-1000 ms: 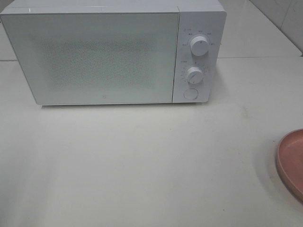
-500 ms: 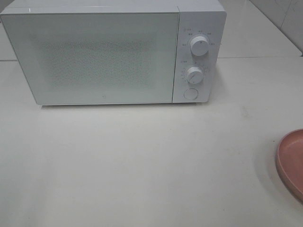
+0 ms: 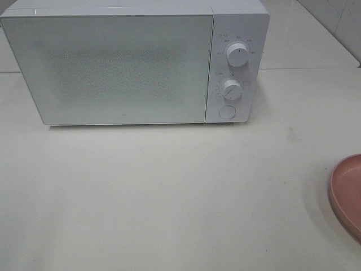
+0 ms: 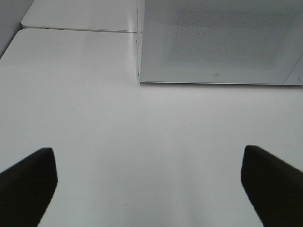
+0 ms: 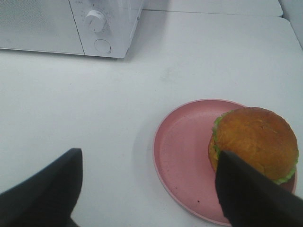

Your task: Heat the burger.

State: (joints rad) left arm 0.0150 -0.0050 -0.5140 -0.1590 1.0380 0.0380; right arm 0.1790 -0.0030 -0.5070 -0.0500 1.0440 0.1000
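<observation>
The burger [image 5: 255, 142], a golden-brown bun with green lettuce at its edge, sits on the far side of a pink plate [image 5: 182, 151] in the right wrist view. My right gripper [image 5: 149, 158] hangs open above the table and plate, and one dark finger [image 5: 246, 194] overlaps the burger's near edge in the picture. My left gripper [image 4: 147, 158] is open over bare table, facing the white microwave [image 4: 218, 42], whose door is closed. The exterior view shows the microwave [image 3: 118, 68] and only the plate's rim [image 3: 347, 192]. Neither the burger nor the arms appear there.
The microwave's right panel carries two white knobs [image 3: 238, 55] [image 3: 231, 89] and a round button [image 3: 227, 112]. A white tabletop [image 3: 169, 197] stretches in front of it. A table seam and a tiled wall lie behind.
</observation>
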